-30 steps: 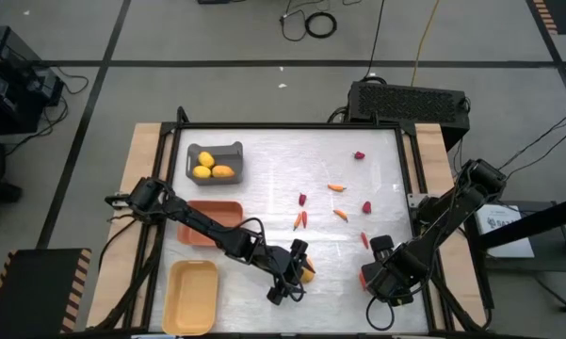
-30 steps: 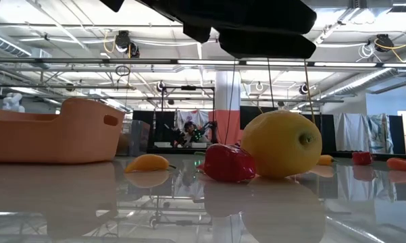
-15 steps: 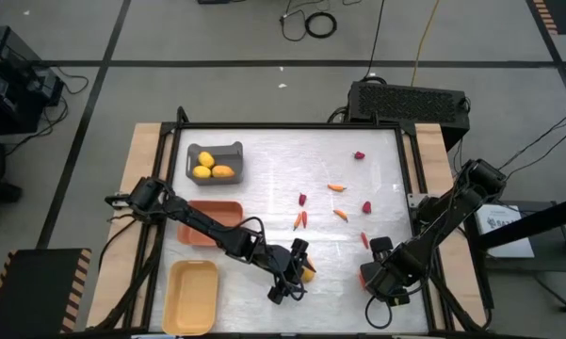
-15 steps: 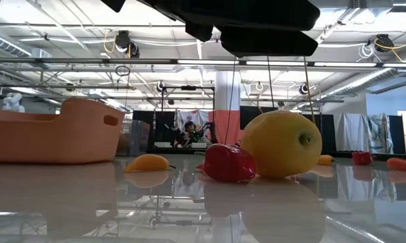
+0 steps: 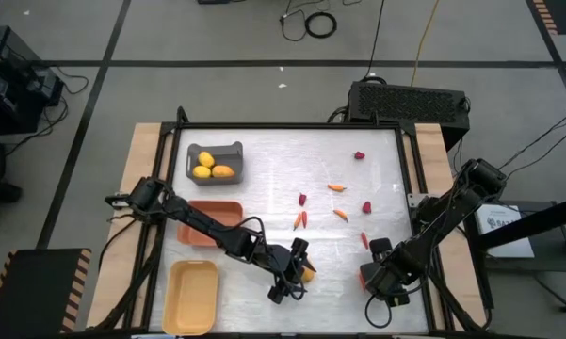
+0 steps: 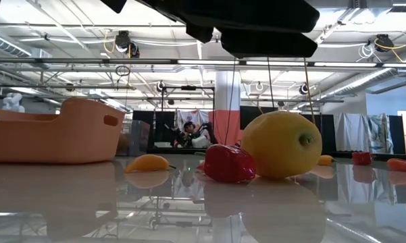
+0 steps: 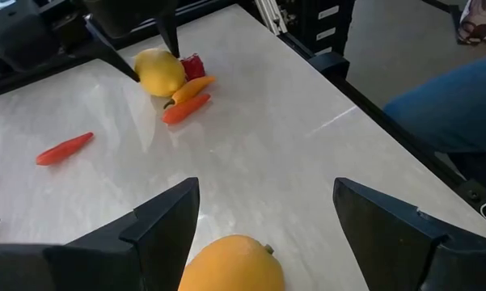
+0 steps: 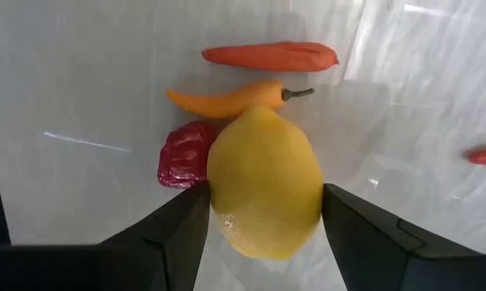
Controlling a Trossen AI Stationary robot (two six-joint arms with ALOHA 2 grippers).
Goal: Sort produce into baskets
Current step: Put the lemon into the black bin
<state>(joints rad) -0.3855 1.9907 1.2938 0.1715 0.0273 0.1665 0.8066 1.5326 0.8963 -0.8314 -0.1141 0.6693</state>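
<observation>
My right gripper (image 5: 377, 277) (image 8: 265, 192) points down over a yellow lemon (image 8: 265, 182) (image 6: 282, 145) that lies on the table near the front right; its open fingers stand above the lemon's two sides. A red piece (image 8: 186, 153), an orange pepper-like piece (image 8: 230, 99) and a carrot (image 8: 271, 55) lie against or next to the lemon. My left gripper (image 5: 299, 274) (image 7: 265, 190) slants down at the table's front middle, open, with an orange fruit (image 7: 230, 263) lying on the table below its fingers.
A grey basket (image 5: 234, 151) at the far left holds three yellow fruits. An orange basket (image 5: 212, 222) and a pale yellow basket (image 5: 193, 297) sit nearer on the left. Carrots (image 5: 336, 187) and red pieces (image 5: 366, 207) are scattered mid-table. A person's blue-clad leg (image 7: 445, 105) shows beyond the table edge.
My right gripper has sunk a little toward the lemon, still open. The lemon and the pieces beside it have stayed where they were.
</observation>
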